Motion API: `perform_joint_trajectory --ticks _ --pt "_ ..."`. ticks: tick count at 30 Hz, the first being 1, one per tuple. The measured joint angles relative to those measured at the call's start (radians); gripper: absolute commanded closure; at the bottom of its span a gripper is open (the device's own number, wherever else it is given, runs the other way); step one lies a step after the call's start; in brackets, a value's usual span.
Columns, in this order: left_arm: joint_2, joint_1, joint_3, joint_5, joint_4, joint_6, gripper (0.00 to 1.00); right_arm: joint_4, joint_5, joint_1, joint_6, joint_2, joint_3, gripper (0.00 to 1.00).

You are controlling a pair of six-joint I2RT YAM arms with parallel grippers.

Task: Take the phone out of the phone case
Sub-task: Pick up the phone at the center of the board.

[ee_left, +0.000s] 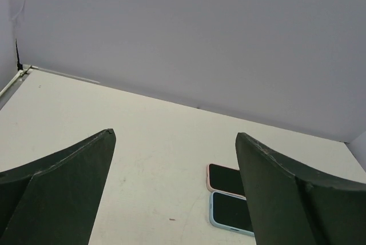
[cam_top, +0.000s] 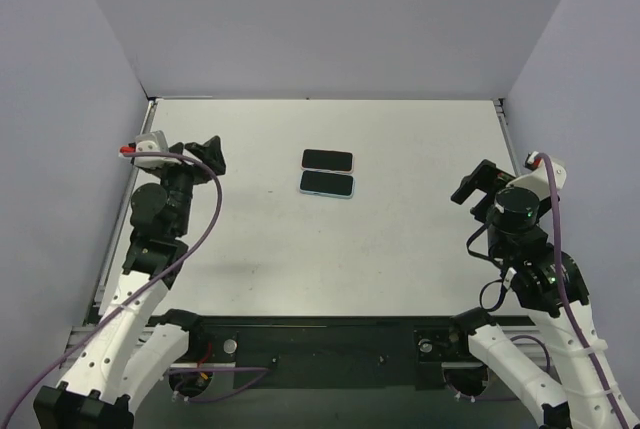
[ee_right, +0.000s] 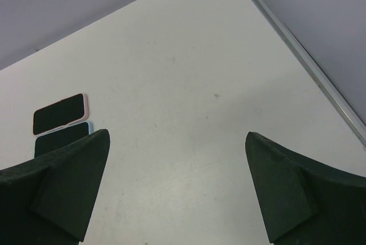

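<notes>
- The left gripper (cam_top: 203,155), at the left of the top view, is held with its jaws spread apart and nothing between them.
- The right gripper (cam_top: 474,185), at the right of that frame, is likewise held open and empty.
- Two dark-screened phones are laid side by side just above the frame's centre: the pink-cased phone (cam_top: 328,160) behind, the blue-cased phone (cam_top: 327,184) in front.
- Both are well apart from either gripper, so the task is judged not yet begun; the approach is the step in hand.
- Which phone is meant cannot be told.
- Next, a case would probably have to be pinned by one arm while its edge is peeled by the other.
- The table (cam_top: 400,249) is white and faintly scuffed, enclosed by pale lilac walls (cam_top: 330,19), with a metal rail (ee_right: 297,45) along one edge.
</notes>
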Motion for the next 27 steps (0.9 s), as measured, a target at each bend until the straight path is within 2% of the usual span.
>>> perform_joint_trajectory --ticks 2,7,9,12,15,18,20,22,27 --pt "0.032 0.0 0.011 0.0 -0.007 -0.006 0.03 -0.001 0.0 0.0 0.005 -0.001 -0.007 0.0" --pt "0.245 0.013 0.138 0.048 -0.091 -0.054 0.03 -0.005 -0.008 0.0 0.023 0.003 -0.007 0.0" --pt "0.35 0.034 0.199 0.108 -0.141 -0.082 0.03 -0.006 -0.021 0.0 0.027 0.008 -0.007 0.0" --pt "0.488 0.069 0.27 0.232 -0.204 -0.132 0.11 -0.007 -0.048 0.0 0.034 0.023 -0.01 0.0" --pt "0.633 0.095 0.334 0.387 -0.243 -0.185 0.14 -0.01 -0.074 0.0 0.041 0.035 -0.018 0.0" --pt "0.779 0.105 0.358 0.553 -0.232 -0.259 0.14 -0.009 -0.104 0.0 0.044 0.038 -0.026 0.0" --pt "0.86 0.1 0.358 0.645 -0.212 -0.314 0.23 -0.004 -0.122 0.0 0.045 0.036 -0.037 0.0" --pt "0.933 0.088 0.358 0.715 -0.176 -0.364 0.28 0.006 -0.139 0.0 0.046 0.032 -0.052 0.0" --pt "1.098 0.048 0.356 0.836 -0.076 -0.494 0.31 0.018 -0.174 0.0 0.057 0.036 -0.07 0.0"
